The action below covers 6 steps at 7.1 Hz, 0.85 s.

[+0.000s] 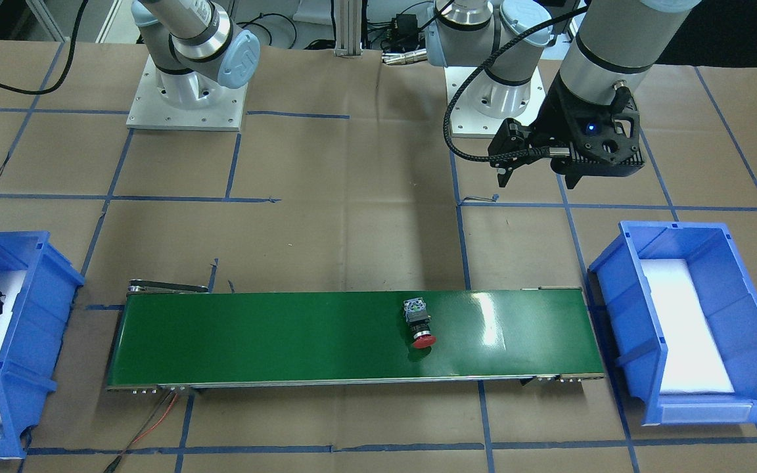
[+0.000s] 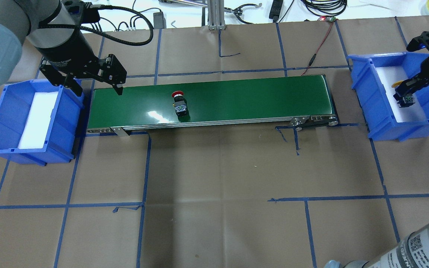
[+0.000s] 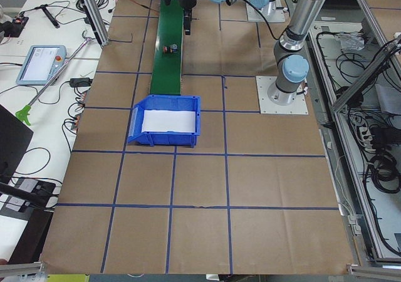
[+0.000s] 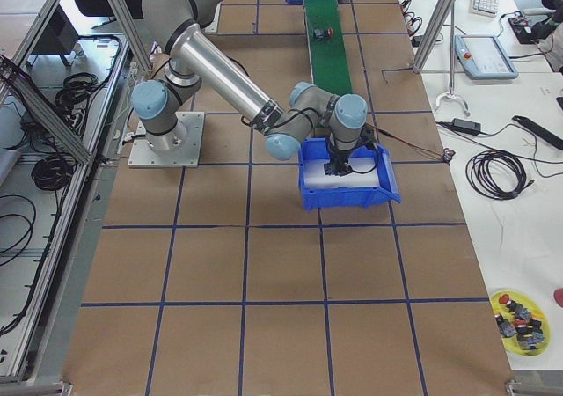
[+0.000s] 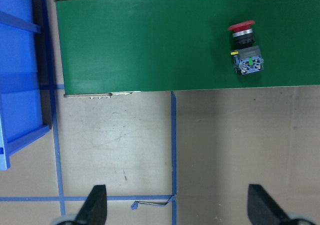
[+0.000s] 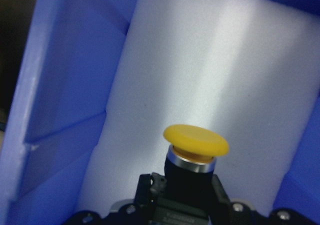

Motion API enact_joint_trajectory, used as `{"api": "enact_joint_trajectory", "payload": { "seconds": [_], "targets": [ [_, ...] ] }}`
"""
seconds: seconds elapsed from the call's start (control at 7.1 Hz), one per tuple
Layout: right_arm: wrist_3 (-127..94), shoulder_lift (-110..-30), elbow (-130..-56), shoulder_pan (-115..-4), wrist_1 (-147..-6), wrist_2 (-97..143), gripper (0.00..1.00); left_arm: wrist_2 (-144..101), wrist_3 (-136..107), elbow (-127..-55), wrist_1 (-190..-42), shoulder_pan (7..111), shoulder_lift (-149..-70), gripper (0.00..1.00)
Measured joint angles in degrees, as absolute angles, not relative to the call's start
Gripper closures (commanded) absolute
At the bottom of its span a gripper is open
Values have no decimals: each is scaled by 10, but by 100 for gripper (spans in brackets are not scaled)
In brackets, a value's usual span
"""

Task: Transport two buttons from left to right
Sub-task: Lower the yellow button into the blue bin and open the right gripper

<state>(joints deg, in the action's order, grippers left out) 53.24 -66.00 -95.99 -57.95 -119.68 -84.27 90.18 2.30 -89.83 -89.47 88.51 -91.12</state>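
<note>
The red-capped button (image 2: 180, 104) lies on its side on the green conveyor belt (image 2: 255, 96), left of the belt's middle; it also shows in the front view (image 1: 420, 322) and in the left wrist view (image 5: 245, 50). My left gripper (image 2: 97, 87) hovers open and empty over the table by the belt's left end, beside the left blue bin (image 2: 65, 111). The yellow-capped button (image 6: 196, 145) is inside the right blue bin (image 2: 363, 82), just above its white foam. My right gripper (image 2: 404, 95) is shut on its black body.
Both blue bins have white foam liners, and the left bin (image 1: 621, 295) holds nothing. A red and black cable (image 2: 320, 44) runs from the belt's far right corner. Blue tape lines grid the brown paper tabletop. Both arm bases stand behind the belt.
</note>
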Motion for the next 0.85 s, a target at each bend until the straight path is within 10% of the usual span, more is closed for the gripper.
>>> {"api": "enact_joint_trajectory", "payload": {
  "seconds": [0.28,0.42,0.56,0.85],
  "targets": [
    [535,-656,-981,-577,-1221,-845,94,902,22,-898,-895,885,-911,0],
    [534,-654,-988,-574,-1223,-848,68,902,22,-898,-895,885,-911,0],
    [533,-653,-993,-572,-1224,-852,11,902,22,-898,-895,885,-910,0],
    [529,-650,-995,-571,-1222,-849,1,902,22,-898,-895,885,-910,0]
  ]
}}
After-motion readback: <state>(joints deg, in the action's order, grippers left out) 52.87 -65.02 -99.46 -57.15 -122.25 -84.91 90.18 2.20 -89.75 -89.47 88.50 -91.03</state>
